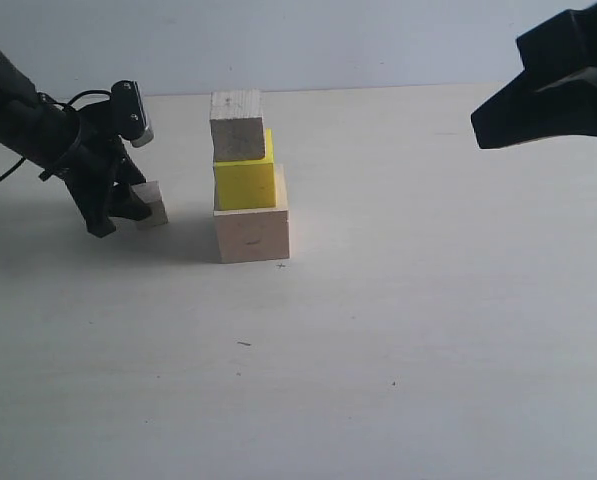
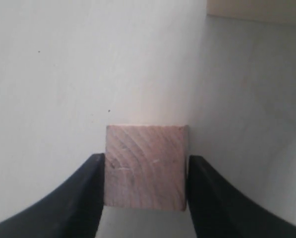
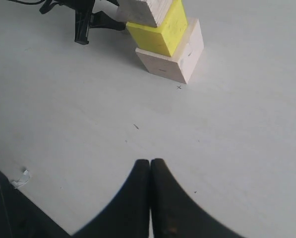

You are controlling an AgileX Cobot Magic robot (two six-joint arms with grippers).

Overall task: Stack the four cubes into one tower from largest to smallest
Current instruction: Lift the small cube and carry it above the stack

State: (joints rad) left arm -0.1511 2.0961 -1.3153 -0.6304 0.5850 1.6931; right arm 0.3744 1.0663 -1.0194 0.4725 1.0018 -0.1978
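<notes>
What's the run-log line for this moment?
stack: large wood cube, yellow cube, top wood cube | left gripper: shut on loose wood cube | right gripper: shut, empty, raised

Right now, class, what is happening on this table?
Three cubes are stacked: a large wood cube, a yellow cube and a smaller wood cube on top. The left gripper has its jaws against both sides of the last small cube on the table beside them. The right gripper hangs apart, shut and empty.

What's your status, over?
Left gripper clamped on last small cube, beside tower. Right gripper shut, raised clear. Tower three high. Nothing in the way.
</notes>
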